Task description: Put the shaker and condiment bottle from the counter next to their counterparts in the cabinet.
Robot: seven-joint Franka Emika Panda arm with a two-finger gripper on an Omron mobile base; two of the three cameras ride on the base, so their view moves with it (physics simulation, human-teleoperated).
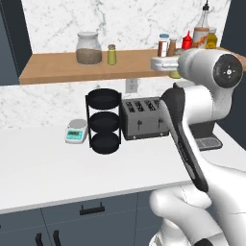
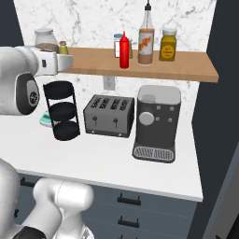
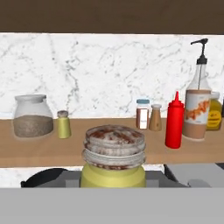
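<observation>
On the cabinet, going from its left end, stand a glass jar of brown grains, then just beside it the counterpart shaker. Right before the camera in the hand view sits the shaker, yellow-green with a speckled grey cap, very close and low; the hand is closed on it, held level with the shelf's front edge in the left base view. Farther right come two small brown spice jars side by side, the red squeeze bottle a little forward of them, and a little apart to the right of it the condiment bottle, tall with a black tip. A mustard-yellow jar stands behind that. Below, on the table, sit a small scale, a black three-tier rack, a toaster and a coffee machine.
</observation>
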